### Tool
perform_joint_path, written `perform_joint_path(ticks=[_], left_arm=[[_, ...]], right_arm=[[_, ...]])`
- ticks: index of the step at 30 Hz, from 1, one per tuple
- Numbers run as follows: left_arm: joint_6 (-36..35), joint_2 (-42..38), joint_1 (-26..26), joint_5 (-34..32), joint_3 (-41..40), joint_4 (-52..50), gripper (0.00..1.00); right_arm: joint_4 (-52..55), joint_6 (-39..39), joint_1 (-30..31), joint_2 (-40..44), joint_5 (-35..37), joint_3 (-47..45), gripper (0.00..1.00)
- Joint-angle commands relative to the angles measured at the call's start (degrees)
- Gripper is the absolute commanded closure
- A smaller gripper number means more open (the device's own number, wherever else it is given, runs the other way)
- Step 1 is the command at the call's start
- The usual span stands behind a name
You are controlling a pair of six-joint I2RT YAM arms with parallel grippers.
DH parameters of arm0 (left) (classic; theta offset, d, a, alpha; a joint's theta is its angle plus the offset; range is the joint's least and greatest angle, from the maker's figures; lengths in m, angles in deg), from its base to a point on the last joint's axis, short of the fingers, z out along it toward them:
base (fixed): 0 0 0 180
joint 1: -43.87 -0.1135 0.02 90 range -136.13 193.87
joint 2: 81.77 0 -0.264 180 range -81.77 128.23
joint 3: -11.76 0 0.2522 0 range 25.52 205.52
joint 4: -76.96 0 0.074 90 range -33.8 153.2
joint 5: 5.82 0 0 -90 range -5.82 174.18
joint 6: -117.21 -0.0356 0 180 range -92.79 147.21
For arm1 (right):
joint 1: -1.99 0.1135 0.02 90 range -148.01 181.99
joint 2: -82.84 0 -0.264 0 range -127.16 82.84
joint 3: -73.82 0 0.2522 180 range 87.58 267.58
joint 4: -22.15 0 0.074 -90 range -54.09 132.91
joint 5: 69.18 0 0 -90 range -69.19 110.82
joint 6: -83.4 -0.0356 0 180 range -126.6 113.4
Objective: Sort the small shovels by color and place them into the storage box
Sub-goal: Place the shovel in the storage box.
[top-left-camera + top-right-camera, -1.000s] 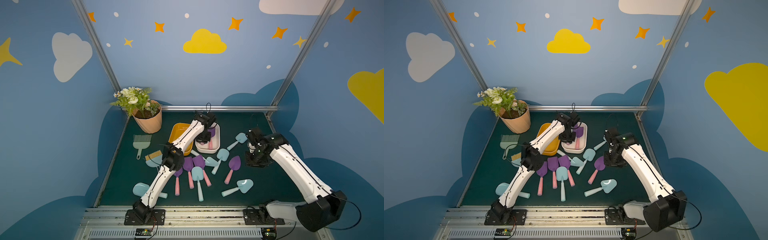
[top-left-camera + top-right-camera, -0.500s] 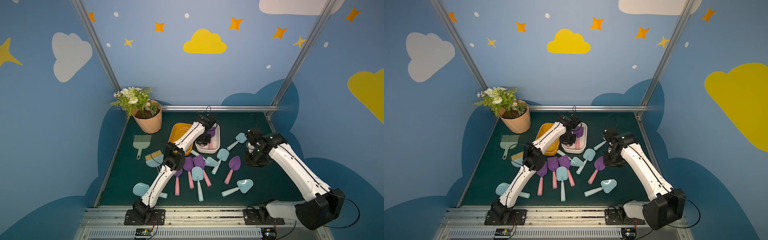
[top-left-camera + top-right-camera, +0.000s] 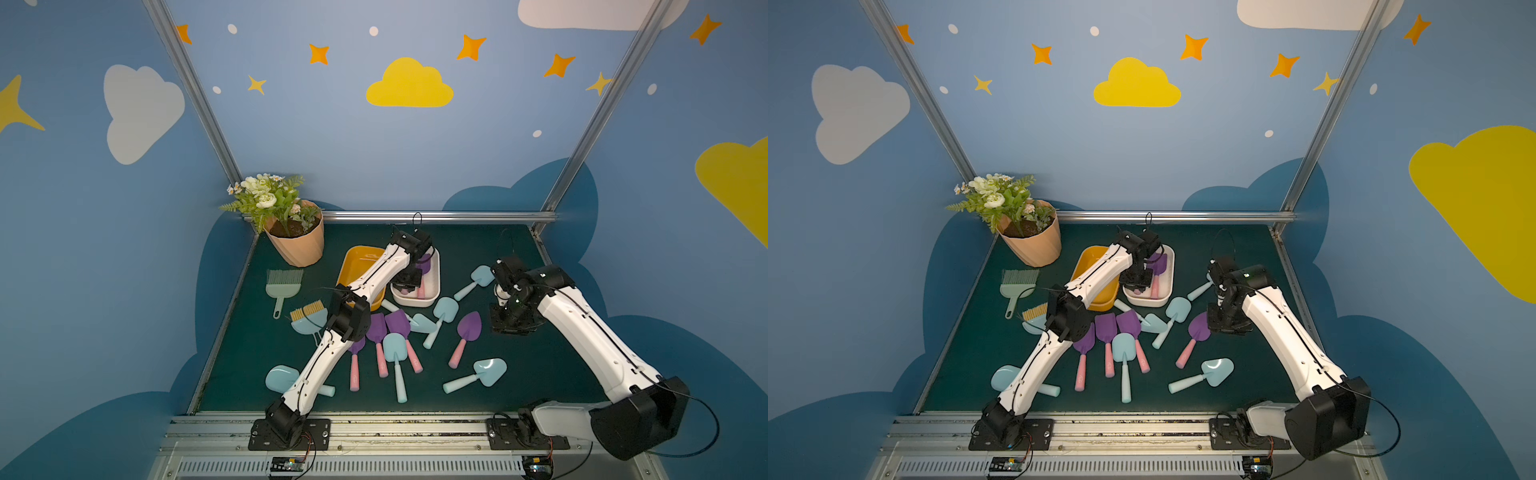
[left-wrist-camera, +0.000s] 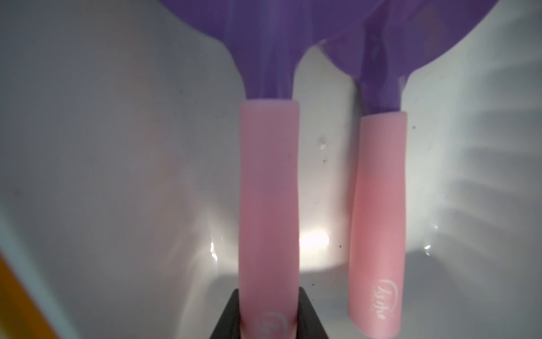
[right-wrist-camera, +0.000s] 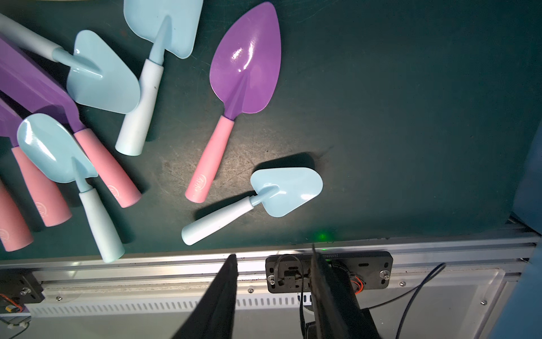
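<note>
Your left gripper (image 4: 268,311) clamps pink-handled purple shovel (image 4: 268,190) inside white box (image 4: 117,146); right gripper (image 5: 272,254) part-open, empty, over mat (image 5: 410,117).

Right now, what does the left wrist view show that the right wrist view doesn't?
Left wrist only: the white tub, where the left gripper is shut on one purple shovel beside a second purple shovel. Right wrist only: the open, empty right gripper above the green mat and loose blue shovels. Both: purple blades on pink handles.
</note>
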Motion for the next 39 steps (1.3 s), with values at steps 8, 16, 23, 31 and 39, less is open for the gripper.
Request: perform_joint_path(ticks=[8,16,23,31,39], left_arm=[[-0.59,2.08,-0.15,-0.26,-0.33,-0.63,0.86],[-0.64,2.12,-0.13,-0.52,-1.05,-0.63,0.83],[-0.67,1.73,-0.01,-1.01,-1.32,-0.62,0.85],[-0.66,1.61,-0.06,-1.36,-1.32,-0.72,0.85],[-1.21,-1.05,0.36,-3.14,-1.32,-0.52,0.72]], right_arm=[[-0.14,0.81,-0.88,0.30,-0.61,-0.93,0.57],[-0.27,1.04,-1.14,0.28,-0.82,-1.02,0.58],[-0.18,1.07,-1.34,0.63,-1.16,-1.06,0.58],[-0.14,1.26,-1.50,0.99,-1.11,-1.15,0.58],[-0.01,1.18,-1.67,1.37,-1.27,-0.93,0.58]])
